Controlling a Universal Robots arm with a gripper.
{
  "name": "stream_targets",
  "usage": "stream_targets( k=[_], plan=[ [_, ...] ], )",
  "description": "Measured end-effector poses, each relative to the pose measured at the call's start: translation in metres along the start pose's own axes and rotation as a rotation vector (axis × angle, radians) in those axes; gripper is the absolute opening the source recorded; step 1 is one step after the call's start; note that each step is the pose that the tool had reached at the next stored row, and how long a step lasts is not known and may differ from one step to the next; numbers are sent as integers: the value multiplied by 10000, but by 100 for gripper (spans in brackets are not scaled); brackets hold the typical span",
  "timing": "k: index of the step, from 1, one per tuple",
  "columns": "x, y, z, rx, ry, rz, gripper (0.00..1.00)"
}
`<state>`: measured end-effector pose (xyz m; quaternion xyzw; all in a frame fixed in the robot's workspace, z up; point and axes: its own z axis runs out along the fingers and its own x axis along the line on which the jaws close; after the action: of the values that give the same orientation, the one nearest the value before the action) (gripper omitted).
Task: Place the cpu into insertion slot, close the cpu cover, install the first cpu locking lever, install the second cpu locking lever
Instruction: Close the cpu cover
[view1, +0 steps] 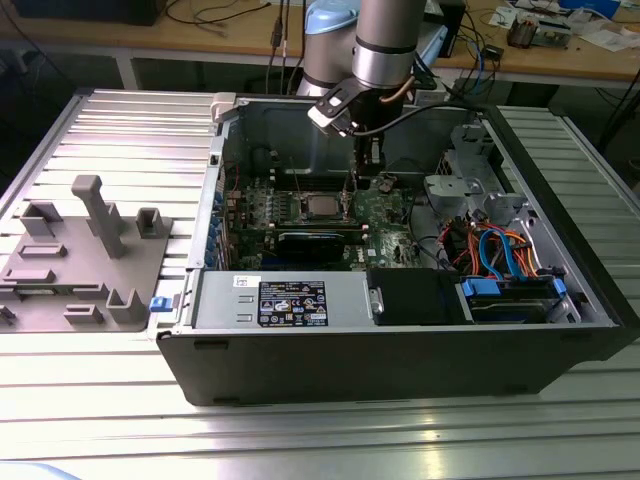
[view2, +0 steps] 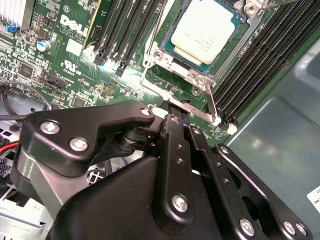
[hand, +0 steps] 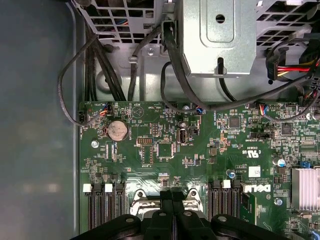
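Second wrist view: one cpu (view2: 207, 27) and one cpu cover (view2: 181, 68). First wrist view: one gripper (hand: 172, 192), fingers pressed together.

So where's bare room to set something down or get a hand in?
Bare table between the case and the exterior camera, and beyond the grey fixture. Inside, the bare panel strip beside the motherboard. Crowded around the cpu near the tool, and at the cables.

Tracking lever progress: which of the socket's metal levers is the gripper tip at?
Neither: the gripper tip is at the edge of the raised cpu cover; the thin wire lever runs along the cover's side beside the memory slots, apart from it.
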<state>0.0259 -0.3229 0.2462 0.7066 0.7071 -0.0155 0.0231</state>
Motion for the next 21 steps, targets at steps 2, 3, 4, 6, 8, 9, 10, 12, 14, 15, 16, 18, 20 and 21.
stream_targets(
  k=[2, 3, 4, 6, 8, 9, 10, 12, 14, 15, 16, 18, 20, 21],
  plan=[
    [0, -10, 0, -1, 1, -1, 11],
    [0, -14, 0, 0, 0, 0, 11],
    [0, -20, 0, 0, 1, 0, 11],
    [0, -33, 0, 0, 0, -1, 11],
    [0, -43, 0, 0, 0, 0, 11],
    [0, -50, -1, 0, 0, -1, 11],
    [0, -55, -1, 0, 0, -1, 11],
    [0, -65, -1, 0, 0, -1, 11],
    [0, -75, -1, 0, 0, -1, 11],
    [0, -79, -1, 0, 0, 0, 11],
    [0, -83, -1, 0, 0, -1, 11],
    [0, -83, -1, 0, 0, -2, 11],
    [0, -84, -1, -1, 1, -1, 11],
    [0, -85, 0, -1, 1, 0, 11]
  ],
)
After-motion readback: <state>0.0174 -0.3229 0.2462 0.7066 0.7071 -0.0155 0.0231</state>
